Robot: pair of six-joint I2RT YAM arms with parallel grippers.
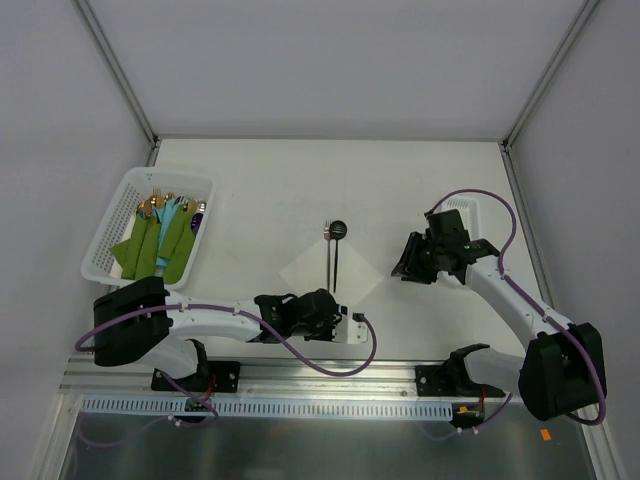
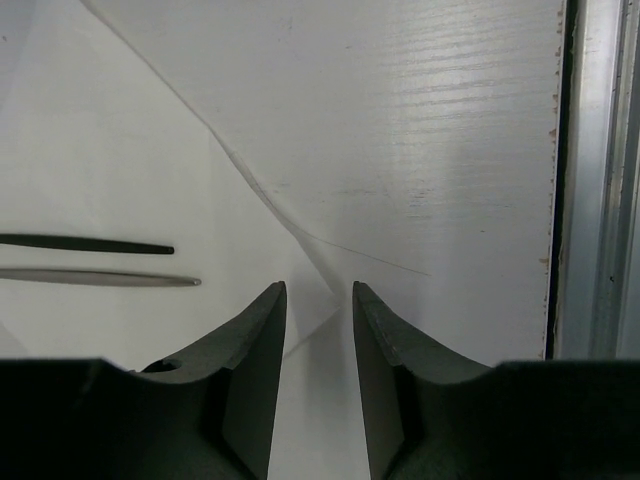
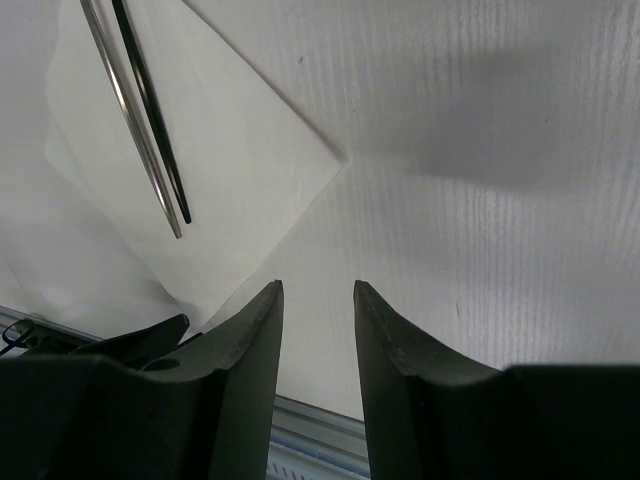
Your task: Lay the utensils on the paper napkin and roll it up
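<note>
The white paper napkin (image 1: 308,272) lies as a diamond at mid-table. The spoon (image 1: 338,230) and the fork (image 1: 328,250) lie side by side on it, heads away from me. My left gripper (image 1: 328,302) is low at the napkin's near corner. In the left wrist view the gripper (image 2: 317,290) is open, with the creased, slightly raised corner of the napkin (image 2: 120,150) between its fingertips, and two handle ends (image 2: 100,244) to the left. My right gripper (image 1: 404,266) hovers open and empty right of the napkin (image 3: 230,150). The handles (image 3: 150,120) also show in the right wrist view.
A white basket (image 1: 108,228) at the left holds green and teal cloths (image 1: 165,242) with gold cutlery. The table's metal front rail (image 2: 600,200) runs close behind the left gripper. White walls enclose the table on three sides.
</note>
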